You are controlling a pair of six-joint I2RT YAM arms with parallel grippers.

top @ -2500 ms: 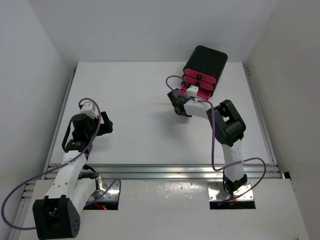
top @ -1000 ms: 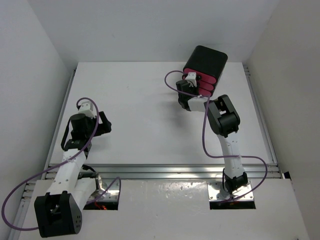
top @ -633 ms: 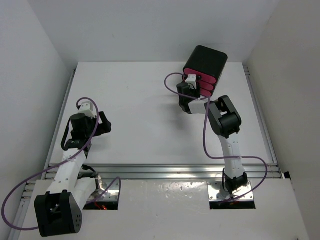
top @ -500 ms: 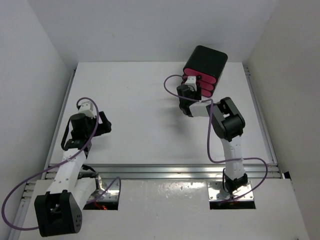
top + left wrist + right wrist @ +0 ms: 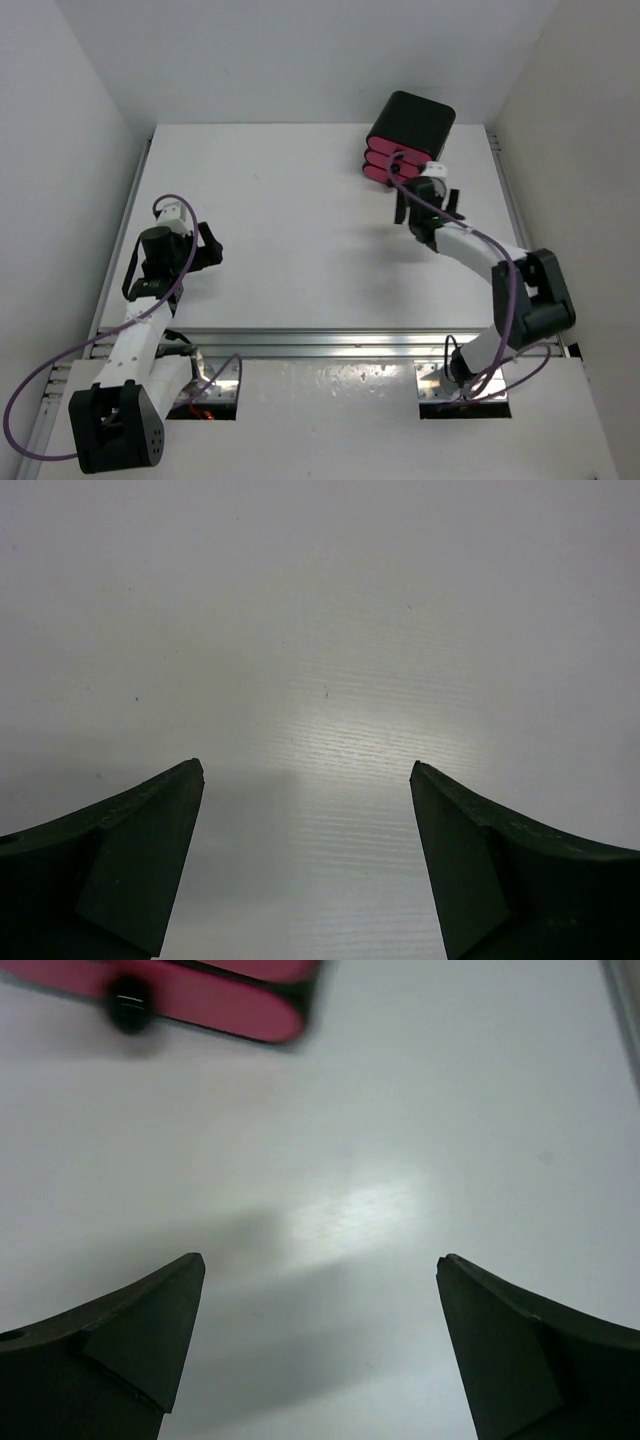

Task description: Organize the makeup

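Observation:
No makeup shows in any view. The black box [image 5: 408, 135] with pink drawers stands at the back right, its drawer fronts flush. My right gripper [image 5: 425, 196] hovers just in front of it, a little to the right, open and empty. In the right wrist view the wide-apart right gripper [image 5: 321, 1258] has only bare table between its fingers, with a pink drawer front [image 5: 200, 995] and its black knob [image 5: 128, 1010] at the top left. My left gripper [image 5: 212, 248] is open and empty at the left side; the left wrist view shows the left gripper [image 5: 305, 765] over bare white table.
White walls close in the table [image 5: 280, 220] on the left, back and right. A metal rail [image 5: 330, 343] runs along the near edge ahead of the arm bases. Purple cables loop off both arms.
The right gripper pushed the lower drawer in, then opened, backed off the box front and swung right, its elbow moving out to the right. The left arm stayed still.

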